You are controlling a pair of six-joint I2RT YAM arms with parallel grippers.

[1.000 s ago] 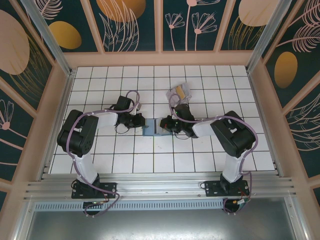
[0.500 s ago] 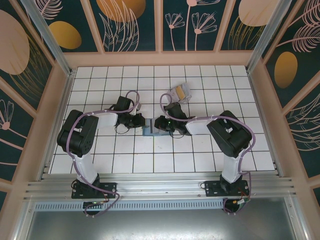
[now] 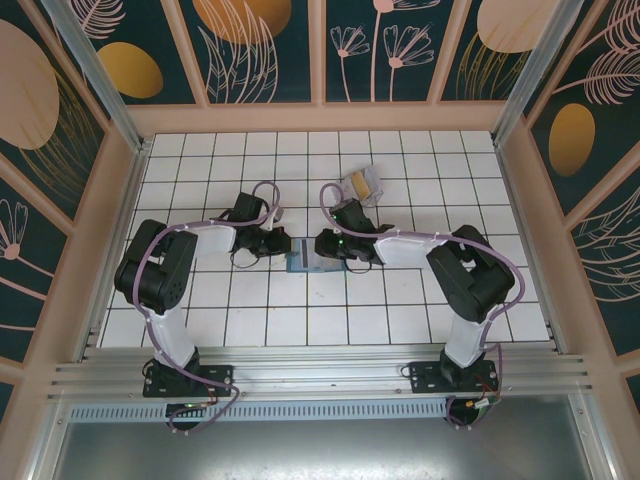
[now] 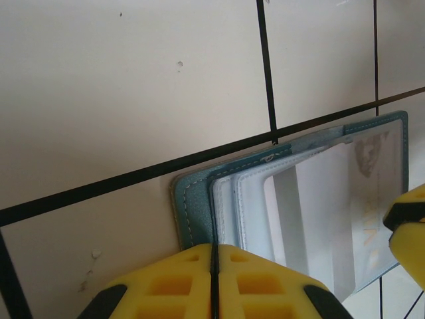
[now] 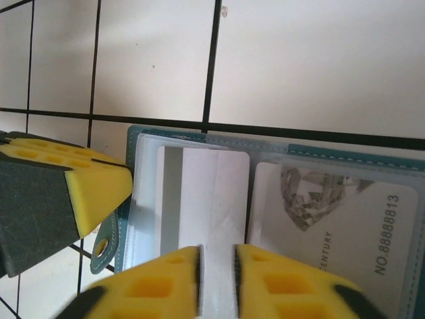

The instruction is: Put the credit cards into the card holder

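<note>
Top external view: card holder (image 3: 303,260) lies open on counter (image 3: 400,310), mid-grid; left end effector (image 4: 214,252) has pads pressed together at its edge; right end effector (image 5: 218,256) stands narrowly apart over a pale card (image 5: 199,179) in its pocket; loose credit cards (image 3: 362,184) sit farther back, well apart.

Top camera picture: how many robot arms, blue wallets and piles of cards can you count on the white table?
Robot arms: 2, ending in the left gripper and the right gripper
Blue card holder: 1
Pile of credit cards: 1
Total: 4
</note>
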